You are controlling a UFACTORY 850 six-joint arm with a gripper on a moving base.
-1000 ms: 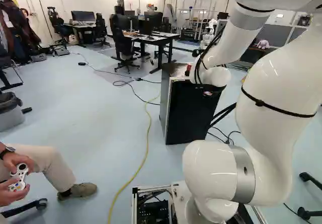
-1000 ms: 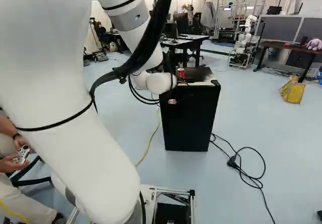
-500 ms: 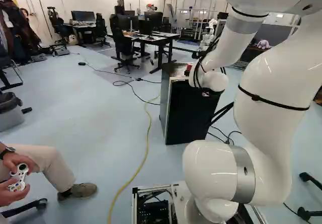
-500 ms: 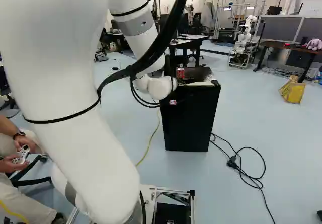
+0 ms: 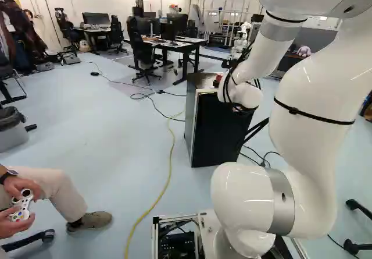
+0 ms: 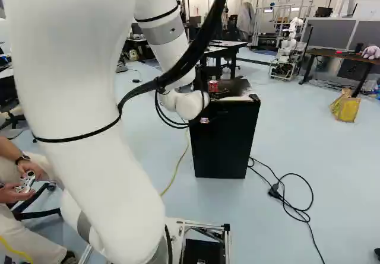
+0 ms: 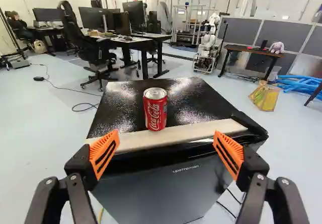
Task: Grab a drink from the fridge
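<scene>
Presently the arm [image 5: 311,90] rises from its base joint and reaches forward, its forearm sloping down so that the wrist [image 6: 189,104] hangs just on the near side of the fridge [image 6: 222,142]. Gripper [image 6: 214,112] points ahead over the front edge of the fridge top; contact with that edge cannot be told. Wrist view: the gripper [image 7: 166,133] is spread wide, orange pads [image 7: 104,153] facing one another, nothing pinched. A red soda can [image 7: 155,110] stands upright on the fridge top, ahead of the fingers, roughly in line with the gap. Between gap and can lies a pale strip [image 7: 176,136] along the front edge.

Compared with 1.0 s ago: wrist sits at about the same height against the base joint, and the upper arm has shifted a little. Base unmoved. Can and fridge hold their places.

Across views: the wrist view alone gives both fingers clearly and the can in full. Right base view has the can just past the wrist, plus a black plug [image 6: 275,191] on the floor, to the right of the gripper and below it. Left base view adds the fridge's side panel [image 5: 190,116], left of the wrist, with only a bit of the can's red showing.
</scene>
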